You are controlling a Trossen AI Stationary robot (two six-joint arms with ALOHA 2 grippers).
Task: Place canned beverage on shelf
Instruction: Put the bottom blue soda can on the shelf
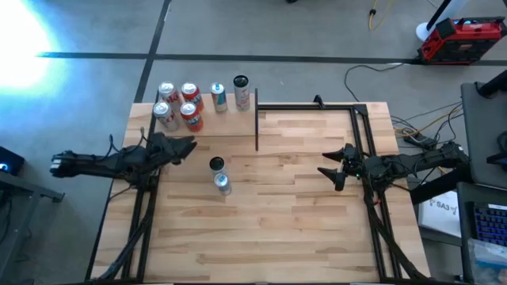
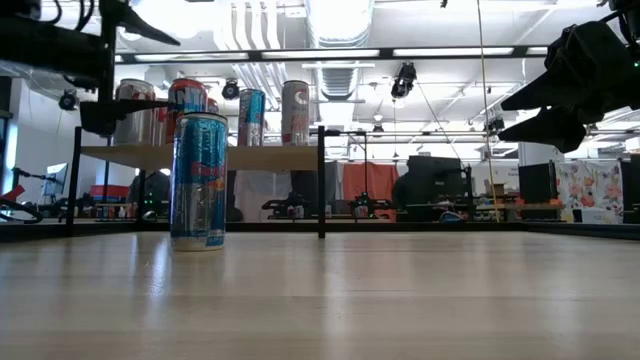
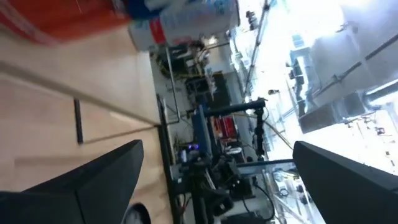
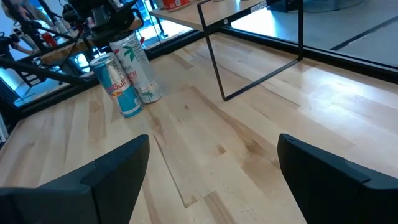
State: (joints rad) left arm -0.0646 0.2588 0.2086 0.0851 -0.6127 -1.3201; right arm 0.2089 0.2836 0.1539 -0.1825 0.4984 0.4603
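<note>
Two canned beverages stand upright on the tabletop, a dark-topped one and a silver-blue one. The right wrist view shows them as a blue can and a white-green can. The low view shows only the blue can. The shelf, a pale board on a thin black frame, holds several cans at the far left. My left gripper is open and empty, just left of the two table cans by the shelf's near edge. My right gripper is open and empty at the table's right.
The shelf's black leg stands just right of the board's right end. A black frame rail runs along the table's far right. Wide bare tabletop lies between and in front of the arms. Cables and a red case lie beyond the table.
</note>
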